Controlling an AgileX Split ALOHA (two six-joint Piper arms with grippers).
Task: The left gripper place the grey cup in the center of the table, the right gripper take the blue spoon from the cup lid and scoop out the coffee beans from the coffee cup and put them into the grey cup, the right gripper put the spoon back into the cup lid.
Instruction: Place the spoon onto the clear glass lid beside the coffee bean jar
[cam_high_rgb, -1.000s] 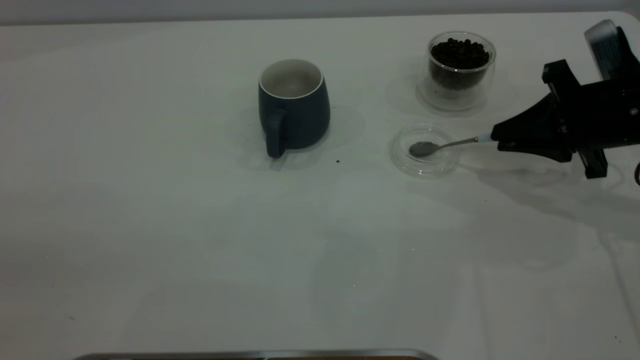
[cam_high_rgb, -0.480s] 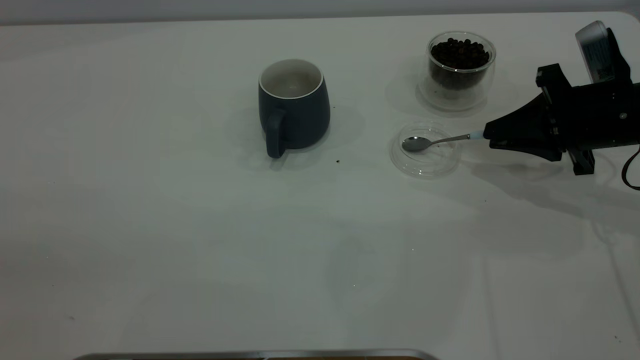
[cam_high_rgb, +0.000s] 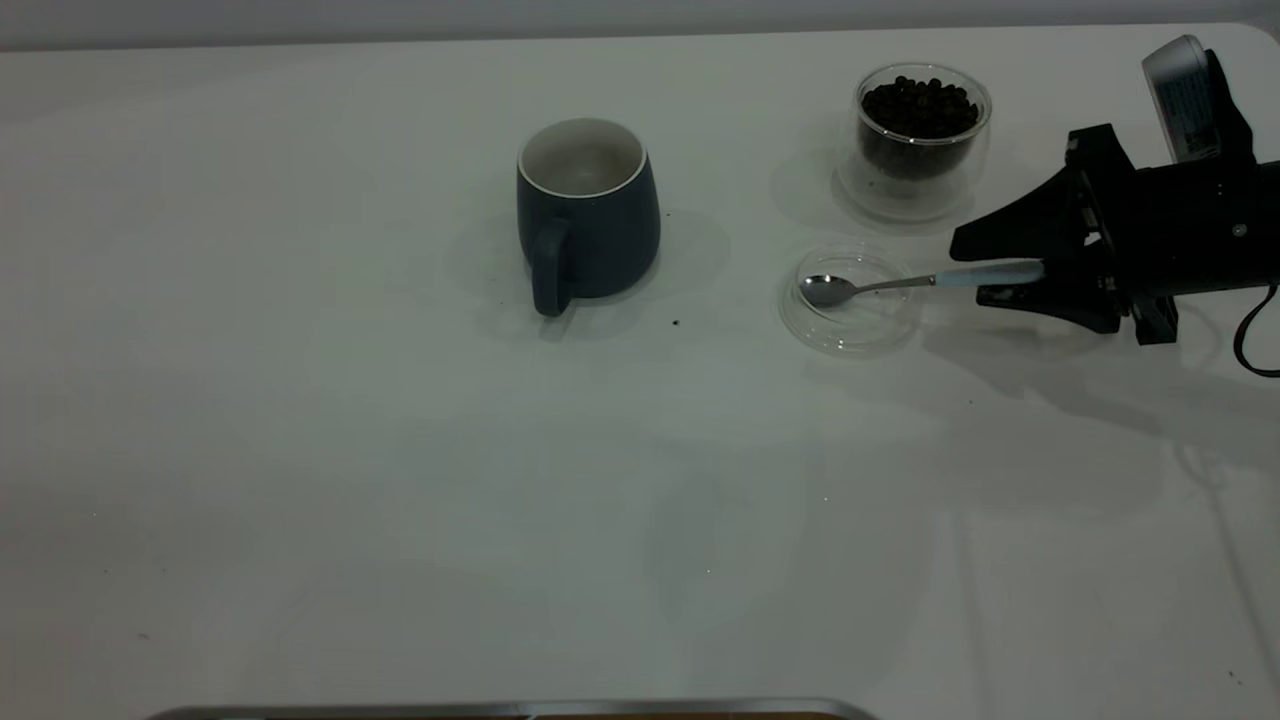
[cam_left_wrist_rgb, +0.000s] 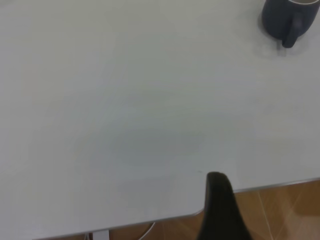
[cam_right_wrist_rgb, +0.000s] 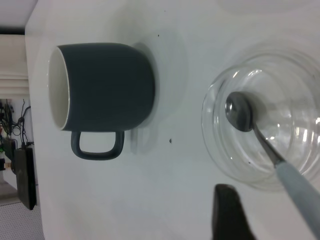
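While I watch from my station, I count one grey cup (cam_high_rgb: 587, 212) standing upright near the center of the table (cam_high_rgb: 400, 450), one coffee cup (cam_high_rgb: 921, 135) full of coffee beans (cam_high_rgb: 919, 104) further to the right, and one cup lid (cam_high_rgb: 851, 299) lying flat just in front of that glass. One blue spoon (cam_high_rgb: 905, 283) has its bowl in the lid and its pale handle between the fingers of the right gripper (cam_high_rgb: 985, 268), which stand apart around it. Of the left gripper (cam_left_wrist_rgb: 220, 207) I see one dark finger at the table edge, so I cannot tell its state.
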